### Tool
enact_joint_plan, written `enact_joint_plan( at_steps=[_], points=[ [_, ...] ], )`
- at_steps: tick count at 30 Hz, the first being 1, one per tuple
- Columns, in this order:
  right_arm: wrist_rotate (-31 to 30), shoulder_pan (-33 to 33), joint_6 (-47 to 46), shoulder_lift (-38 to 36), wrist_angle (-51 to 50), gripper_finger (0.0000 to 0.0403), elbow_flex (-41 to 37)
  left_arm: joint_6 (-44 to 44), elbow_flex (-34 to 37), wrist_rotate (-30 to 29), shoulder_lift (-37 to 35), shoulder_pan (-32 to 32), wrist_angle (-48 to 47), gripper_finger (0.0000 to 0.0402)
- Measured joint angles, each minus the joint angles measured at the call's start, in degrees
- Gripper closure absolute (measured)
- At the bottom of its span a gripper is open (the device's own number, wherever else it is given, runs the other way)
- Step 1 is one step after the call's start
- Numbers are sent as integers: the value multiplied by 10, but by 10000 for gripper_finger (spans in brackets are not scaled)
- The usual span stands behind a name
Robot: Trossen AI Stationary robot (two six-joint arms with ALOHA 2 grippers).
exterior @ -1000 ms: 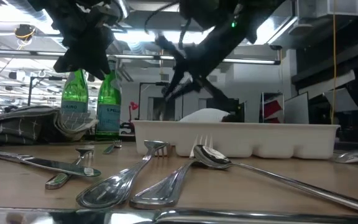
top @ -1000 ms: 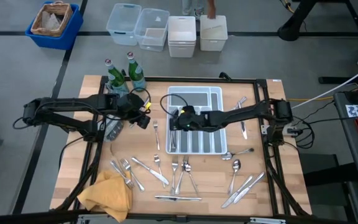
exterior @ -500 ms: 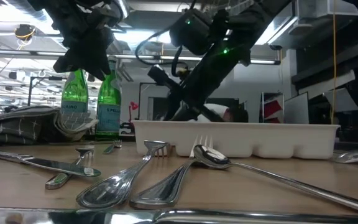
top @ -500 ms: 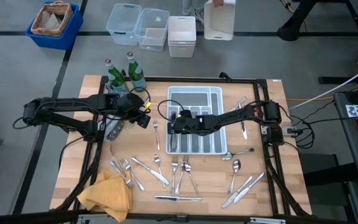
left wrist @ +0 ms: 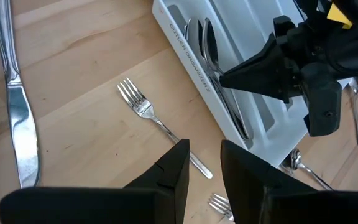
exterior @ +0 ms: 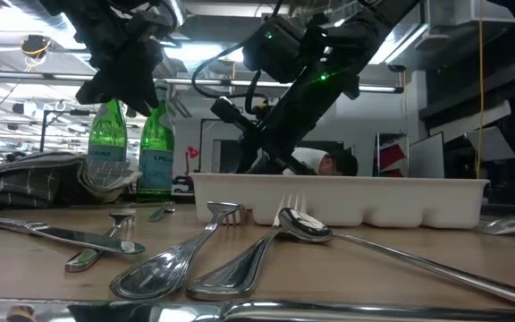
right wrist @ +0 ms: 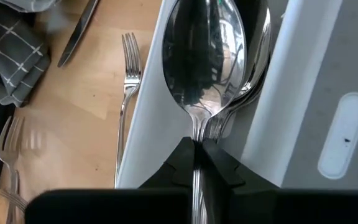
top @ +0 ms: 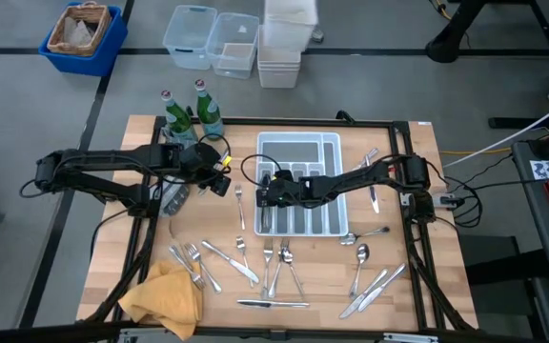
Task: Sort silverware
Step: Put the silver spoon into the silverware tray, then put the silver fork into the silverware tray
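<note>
Right tool [top: 263, 188] has sunk into the tray [top: 332, 152] — wrist view alone shows it pinching a spoon [right wrist: 204, 62].

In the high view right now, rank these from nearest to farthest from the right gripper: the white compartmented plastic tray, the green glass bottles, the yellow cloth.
1. The white compartmented plastic tray: the right gripper is over its left compartment, shut on a shiny spoon.
2. The green glass bottles: back-left of the gripper, near the table's far edge.
3. The yellow cloth: front-left corner, farthest.
</note>
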State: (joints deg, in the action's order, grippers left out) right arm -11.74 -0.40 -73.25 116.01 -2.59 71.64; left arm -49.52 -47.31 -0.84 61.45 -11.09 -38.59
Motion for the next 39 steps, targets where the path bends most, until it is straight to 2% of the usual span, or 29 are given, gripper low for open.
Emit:
enact_joint_plan(
  at_steps=[9, 16, 20, 26, 30, 39],
  points=[
    [4, 0, 0, 0, 0, 382, 0, 0, 0, 0, 0, 16, 0, 320],
    [19, 0, 2, 0, 4, 315, 0, -23, 0, 0, 0, 42, 0, 320],
    [33, -1, 2, 0, 5, 294, 1, -42, 0, 0, 0, 59, 0, 320],
    [42, 0, 6, -16, -15, 295, -1, -76, 0, -24, 2, 84, 2, 320],
    [43, 0, 44, -50, -33, 297, -2, -122, 0, -50, 17, 101, 3, 320],
    [43, 0, 149, -149, -97, 297, -1, -251, 0, -63, 103, 110, 14, 320]
  ],
)
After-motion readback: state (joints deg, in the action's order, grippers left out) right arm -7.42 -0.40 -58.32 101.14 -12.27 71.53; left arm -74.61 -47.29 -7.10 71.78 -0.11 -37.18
